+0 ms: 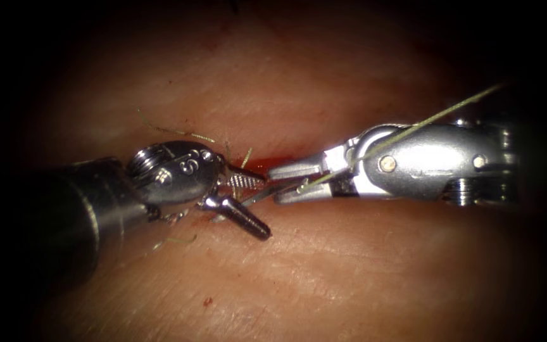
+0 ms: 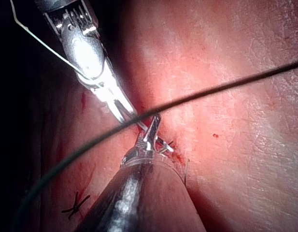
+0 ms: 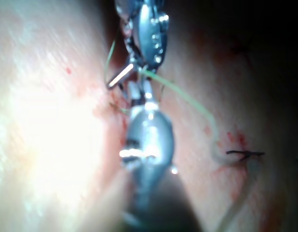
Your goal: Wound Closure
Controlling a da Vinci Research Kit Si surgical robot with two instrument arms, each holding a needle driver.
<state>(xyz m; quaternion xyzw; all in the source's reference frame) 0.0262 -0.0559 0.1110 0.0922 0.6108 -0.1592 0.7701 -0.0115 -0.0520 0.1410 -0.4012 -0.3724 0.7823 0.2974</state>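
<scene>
Right arm's tool [image 3: 143, 92] and left arm's tool [image 3: 135, 71] meeting tip to tip over the tissue [image 3: 52, 140], the left tool at twelve o'clock from the right. A bright metal sliver [image 3: 120, 77], needle or jaw undetermined, projects toward eight o'clock from the meeting point. Green thread [image 3: 187, 99] runs from there toward five o'clock, passing just beside a dark knotted stitch [image 3: 243, 153] flecked with red fluid [image 3: 238, 138].

Glossy polished-metal claws, left [image 1: 248, 199] and right [image 1: 292, 180], with ridged inner faces, meet over moist, finely creased tissue [image 1: 324, 272]; a thin, fibrous thread [image 1: 438, 115] crosses matt.
</scene>
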